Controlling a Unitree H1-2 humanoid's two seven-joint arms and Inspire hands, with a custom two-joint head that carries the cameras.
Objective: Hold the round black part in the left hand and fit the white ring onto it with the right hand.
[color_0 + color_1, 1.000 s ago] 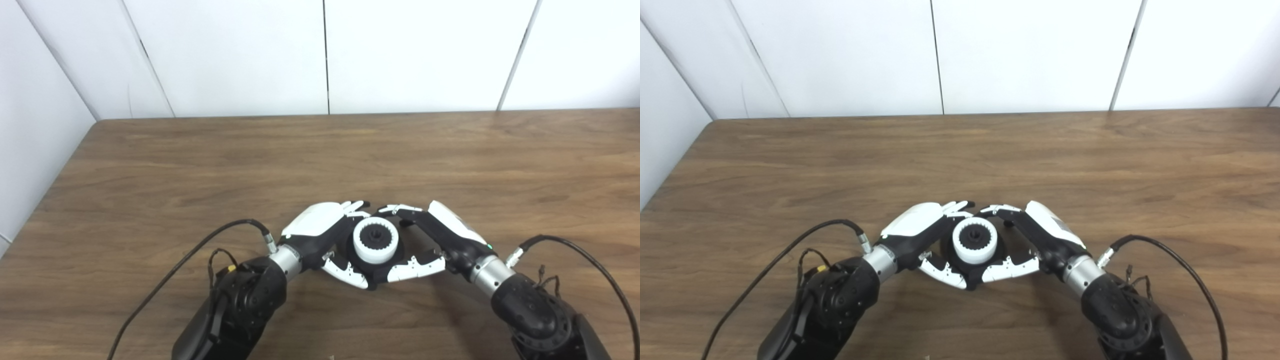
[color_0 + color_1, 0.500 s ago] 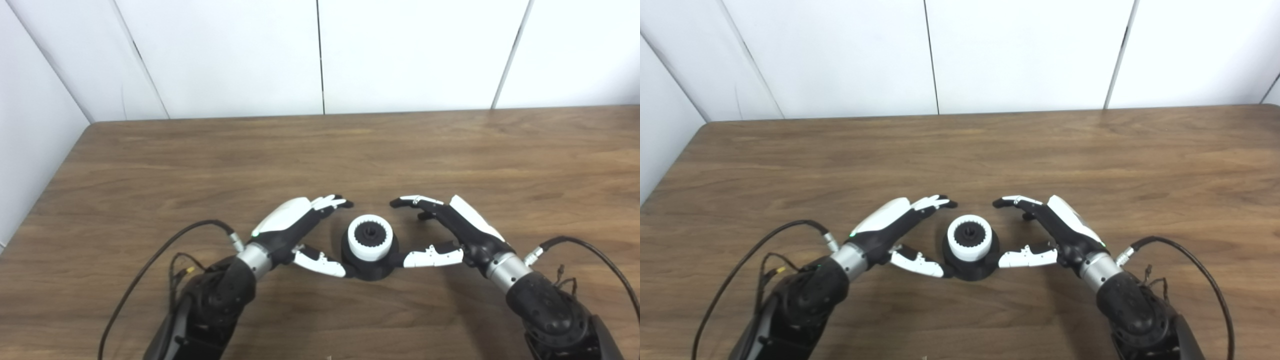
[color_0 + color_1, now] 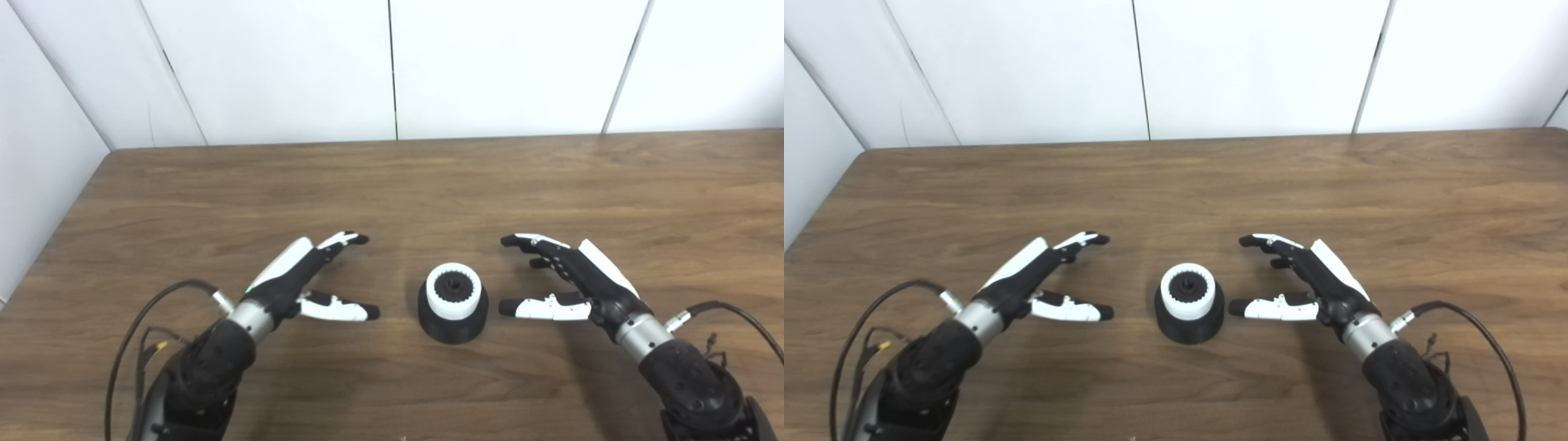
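The round black part (image 3: 452, 324) stands on the wooden table (image 3: 392, 184) near its front middle. The white toothed ring (image 3: 453, 291) sits on top of it, around a black centre hub. My left hand (image 3: 306, 278) is open to the left of the part, with a clear gap between its thumb tip and the part. My right hand (image 3: 566, 283) is open to the right, its thumb tip close to the part but apart from it. Neither hand holds anything.
White wall panels (image 3: 392, 67) rise behind the table's far edge, and a wall runs along its left edge. Black cables (image 3: 141, 331) trail from both wrists over the table's front.
Both hands let go of the part and ring and drew apart sideways, left hand leftwards, right hand rightwards. The part with the ring stays standing on the table. The camera shifted slightly.
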